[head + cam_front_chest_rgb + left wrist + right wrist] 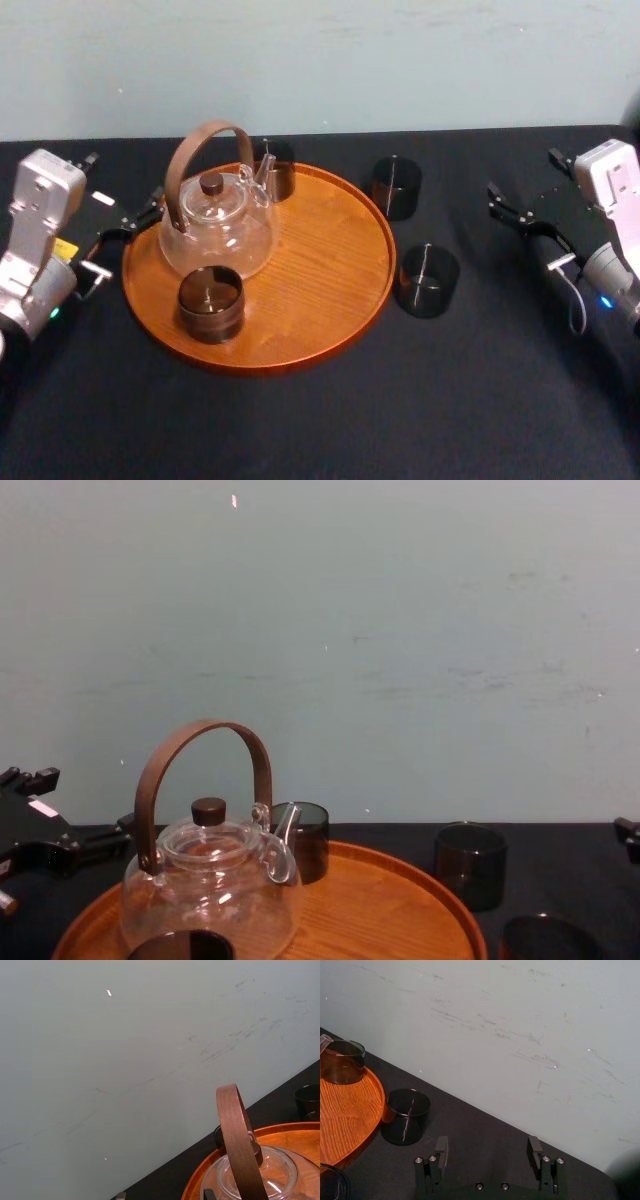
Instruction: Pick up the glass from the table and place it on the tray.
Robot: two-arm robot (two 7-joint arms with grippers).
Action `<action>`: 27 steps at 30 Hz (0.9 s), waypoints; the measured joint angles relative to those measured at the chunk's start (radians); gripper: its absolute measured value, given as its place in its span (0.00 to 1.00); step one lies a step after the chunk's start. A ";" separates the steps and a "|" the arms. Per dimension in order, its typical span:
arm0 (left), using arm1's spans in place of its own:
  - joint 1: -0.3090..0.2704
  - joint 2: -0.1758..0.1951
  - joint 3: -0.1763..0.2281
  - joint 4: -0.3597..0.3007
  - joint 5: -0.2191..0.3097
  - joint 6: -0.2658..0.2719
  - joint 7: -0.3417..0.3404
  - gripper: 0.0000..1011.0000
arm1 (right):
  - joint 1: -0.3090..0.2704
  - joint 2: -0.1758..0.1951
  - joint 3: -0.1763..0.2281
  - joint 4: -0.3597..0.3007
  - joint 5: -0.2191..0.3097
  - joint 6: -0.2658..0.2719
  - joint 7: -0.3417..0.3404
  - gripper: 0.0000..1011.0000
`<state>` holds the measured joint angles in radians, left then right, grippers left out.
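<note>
Two glasses stood upright on the table (480, 400), just beside the tray's (335, 260) right rim: near glass (428, 281) and far glass (396, 186). Right gripper (487, 1144) hovered well right of them, fingers (441, 1146) spread, holding nothing. Left gripper (140, 215) was parked at the tray's left rim by the teapot (217, 225); it was open and empty. Our call was right arm on the near glass: approach level from the right, straddle the body low, and clamp softly, since slick glass could slip or tip. Then lift clear of the rim and set it on bare wood at the tray's right, away from the teapot.
</note>
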<state>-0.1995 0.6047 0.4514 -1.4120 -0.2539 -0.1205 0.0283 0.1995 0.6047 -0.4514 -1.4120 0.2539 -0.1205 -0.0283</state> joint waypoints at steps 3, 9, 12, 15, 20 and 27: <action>0.000 0.000 0.000 0.000 0.000 0.000 0.000 0.99 | 0.000 0.000 0.000 0.000 0.000 0.000 0.000 0.99; 0.000 0.000 0.000 0.000 0.000 0.000 0.000 0.99 | 0.000 0.000 0.000 0.000 0.000 0.000 0.000 0.99; 0.000 0.000 0.000 0.000 0.000 0.000 0.000 0.99 | 0.000 0.000 0.000 0.000 0.000 0.000 0.000 0.99; 0.000 0.000 0.000 0.000 0.000 0.000 0.000 0.99 | 0.000 0.000 0.000 0.000 0.000 0.000 0.000 0.99; 0.000 0.000 0.000 0.000 0.000 0.000 0.000 0.99 | 0.000 0.000 0.000 0.000 0.000 0.000 0.000 0.99; 0.000 0.000 0.000 0.000 0.000 0.000 0.000 0.99 | 0.000 0.000 0.000 0.000 0.000 0.000 0.000 0.99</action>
<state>-0.1995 0.6047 0.4514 -1.4120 -0.2539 -0.1206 0.0283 0.1995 0.6047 -0.4514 -1.4120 0.2540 -0.1205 -0.0283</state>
